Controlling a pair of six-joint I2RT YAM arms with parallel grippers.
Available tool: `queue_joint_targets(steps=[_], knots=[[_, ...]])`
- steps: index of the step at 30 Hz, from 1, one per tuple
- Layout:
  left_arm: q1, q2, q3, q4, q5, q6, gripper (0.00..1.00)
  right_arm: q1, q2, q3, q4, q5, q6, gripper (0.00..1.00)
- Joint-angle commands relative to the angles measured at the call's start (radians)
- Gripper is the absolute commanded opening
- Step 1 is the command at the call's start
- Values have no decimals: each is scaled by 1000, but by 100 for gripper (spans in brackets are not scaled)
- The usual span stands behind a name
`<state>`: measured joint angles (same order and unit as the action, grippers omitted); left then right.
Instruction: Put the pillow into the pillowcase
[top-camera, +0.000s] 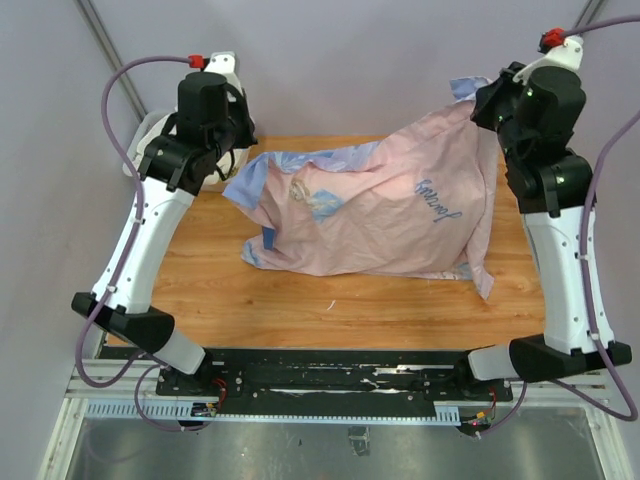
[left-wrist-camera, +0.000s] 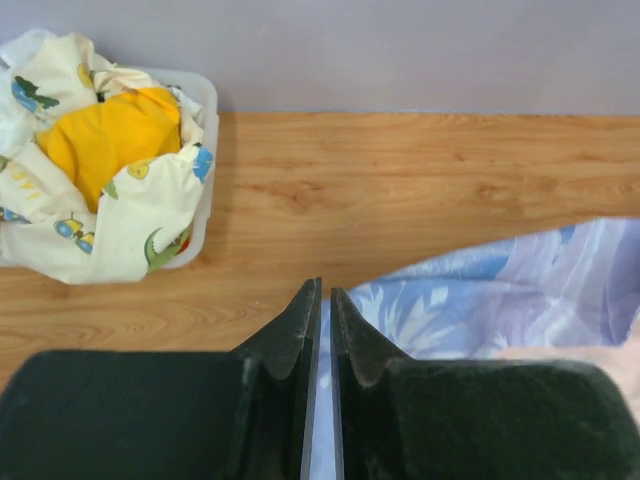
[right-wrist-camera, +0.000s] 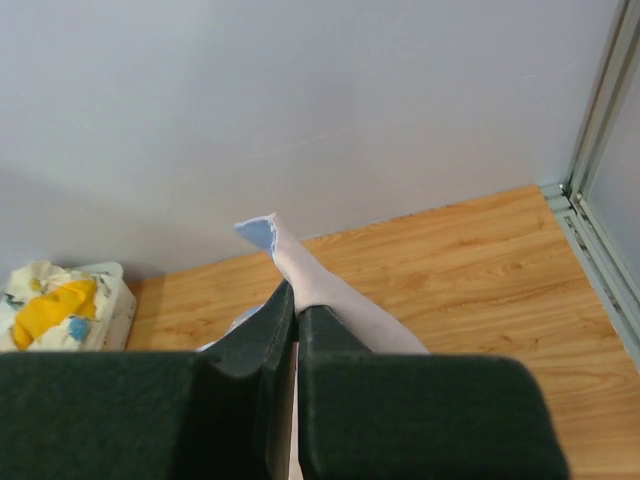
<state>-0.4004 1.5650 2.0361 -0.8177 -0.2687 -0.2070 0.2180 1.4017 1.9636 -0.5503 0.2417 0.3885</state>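
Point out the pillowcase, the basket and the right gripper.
pillowcase (top-camera: 400, 215), top view, middle of its pink side
basket (left-wrist-camera: 207, 120), left wrist view, white right wall
right gripper (right-wrist-camera: 296, 305), right wrist view, between fingertips shut on the pillowcase

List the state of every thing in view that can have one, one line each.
pillowcase: pink reverse side out, crumpled on the table, one corner raised.
left gripper: shut, apparently on the pillowcase's blue edge.
right gripper: shut on the raised corner.
bin: heaped with a white-and-yellow cloth bundle.
pillow: not visible.
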Motion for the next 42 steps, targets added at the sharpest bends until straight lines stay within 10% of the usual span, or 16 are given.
queue_joint_targets(steps=[1,12,28,42], knots=[[7,-111,-137,141,100,-7,20,-8,-93,-26,70,-50,31,1],[8,-109,-305,281,344,87,55,1,-122,-57,53,-80,50,1],[-63,-246,-475,279,620,187,65,0,-21,23,-12,-71,34,1],[-162,-235,-544,219,431,263,66,0,-6,37,-20,-96,52,1]])
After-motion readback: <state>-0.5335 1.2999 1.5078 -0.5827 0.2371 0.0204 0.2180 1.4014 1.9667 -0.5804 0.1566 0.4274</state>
